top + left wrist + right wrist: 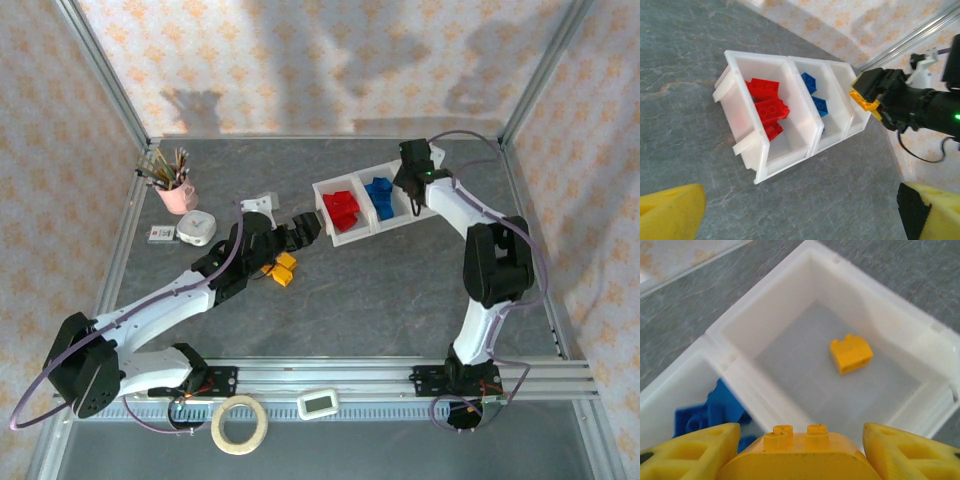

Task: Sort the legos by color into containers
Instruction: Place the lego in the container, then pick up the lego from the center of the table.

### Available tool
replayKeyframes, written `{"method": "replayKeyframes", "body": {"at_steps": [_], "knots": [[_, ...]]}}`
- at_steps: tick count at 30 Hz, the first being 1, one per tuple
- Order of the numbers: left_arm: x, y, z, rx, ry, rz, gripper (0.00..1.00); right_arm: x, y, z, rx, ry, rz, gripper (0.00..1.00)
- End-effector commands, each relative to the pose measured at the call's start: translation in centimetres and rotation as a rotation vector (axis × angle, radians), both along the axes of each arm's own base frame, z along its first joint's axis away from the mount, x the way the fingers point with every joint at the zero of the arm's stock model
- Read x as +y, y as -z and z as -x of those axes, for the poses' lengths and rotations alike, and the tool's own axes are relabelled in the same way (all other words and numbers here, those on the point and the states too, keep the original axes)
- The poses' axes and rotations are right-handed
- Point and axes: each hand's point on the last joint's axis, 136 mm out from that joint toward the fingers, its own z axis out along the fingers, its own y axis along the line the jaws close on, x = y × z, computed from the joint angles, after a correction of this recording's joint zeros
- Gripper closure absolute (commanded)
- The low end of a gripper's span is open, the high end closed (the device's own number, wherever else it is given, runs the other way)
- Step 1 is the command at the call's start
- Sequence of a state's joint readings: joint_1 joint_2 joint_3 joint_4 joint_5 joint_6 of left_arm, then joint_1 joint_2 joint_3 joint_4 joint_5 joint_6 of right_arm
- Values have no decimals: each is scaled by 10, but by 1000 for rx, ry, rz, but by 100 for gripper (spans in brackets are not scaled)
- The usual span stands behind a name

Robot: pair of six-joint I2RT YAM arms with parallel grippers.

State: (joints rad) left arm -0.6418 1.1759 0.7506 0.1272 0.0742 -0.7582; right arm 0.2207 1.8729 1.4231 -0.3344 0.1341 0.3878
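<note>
On the left, a pink cup [178,192] of pencils and a white gadget [198,228] sit out of the way. The left pincer [801,200] reaches toward the row of bins [345,238], fingers spread wide with nothing between them. Beside that arm a few loose yellow bricks [283,268] lie on the table [380,300], not yet sorted. The left bin holds the red bricks [767,105], the middle one the blue bricks [815,97], and the right one a lone yellow brick [851,354]. Over that last bin hangs the right pincer [800,440], clamped on the held brick [800,460], which is yellow too.

From where I stand, the worry is the drop. The held brick looks close to the wall shared with the blue bin. If it is let go there, it could clip the rim and tumble in with the blue ones. The bins look light, so a nudge from either arm might slide the whole row.

The tabletop is smooth grey stone-look sheet. Peach flowered paper covers the walls behind metal posts. A tape roll [238,422] and a small timer [319,403] rest on the front rail.
</note>
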Motion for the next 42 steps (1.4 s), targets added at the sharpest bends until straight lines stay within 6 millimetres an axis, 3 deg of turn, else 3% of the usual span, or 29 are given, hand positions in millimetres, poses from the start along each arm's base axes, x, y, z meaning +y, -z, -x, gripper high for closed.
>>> {"method": "replayKeyframes", "body": {"at_steps": [1,4,10,15,19,23,29,42], "knots": [[-10,-27,-4,-74,22,34,1,-18,0,-23,-20,35,18,42],[-10,-26,-5,-72,22,28,1,-22,7,-38,-14,50,18,40],[-7,-28,-5,-76,14,18,1,-21,8,-56,3,36,16,28],[-5,-32,-4,-88,7,10,1,-17,-14,-53,-39,20,-10,17],[-1,-34,-5,-95,-7,7,1,-12,-30,-43,-53,0,-19,16],[6,-33,-1,-92,-30,2,1,16,-45,-15,-84,-72,-50,16],[26,-30,12,-86,-75,-13,1,69,-42,37,-62,-218,-70,16],[105,-3,65,-27,-265,-59,1,208,-20,141,37,-570,-110,18]]}}
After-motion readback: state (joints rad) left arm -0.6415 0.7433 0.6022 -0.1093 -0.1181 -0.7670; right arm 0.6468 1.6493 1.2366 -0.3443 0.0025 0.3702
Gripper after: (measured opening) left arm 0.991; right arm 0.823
